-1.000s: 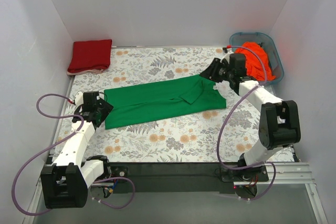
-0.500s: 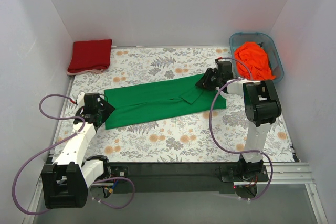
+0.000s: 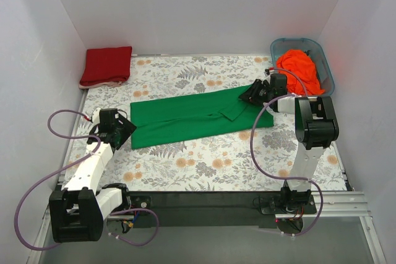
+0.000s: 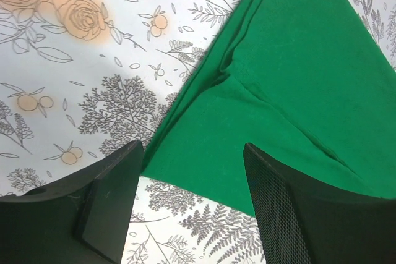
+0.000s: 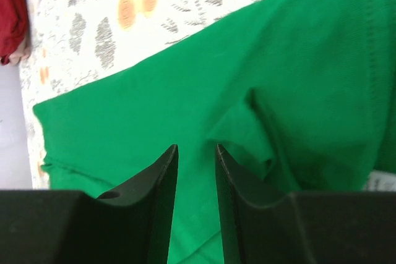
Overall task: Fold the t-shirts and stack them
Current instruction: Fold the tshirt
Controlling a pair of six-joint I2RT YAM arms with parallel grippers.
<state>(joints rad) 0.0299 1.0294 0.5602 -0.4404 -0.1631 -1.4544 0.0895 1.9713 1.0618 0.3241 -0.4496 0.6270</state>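
T-shirts sit in three spots across the floral-print desk (image 3: pixel 204 165). At the far left corner the dark red fabric t-shirt (image 3: pixel 106 65) lies folded into a square. Near it, the left end effector (image 4: pixel 193 165) hovers with its jaws wide over the near-left corner of the bright green fabric t-shirt (image 3: pixel 198 115), holding nothing. That shirt lies flat as a long band, its long axis running left to right and slanting away toward the far right. The right end effector (image 5: pixel 196 149) is at its right end, jaws narrow; whether cloth is pinched I cannot tell. The bright orange t-shirt (image 3: pixel 298 69) is bunched in the blue-grey plastic tub (image 3: pixel 328 73), far right
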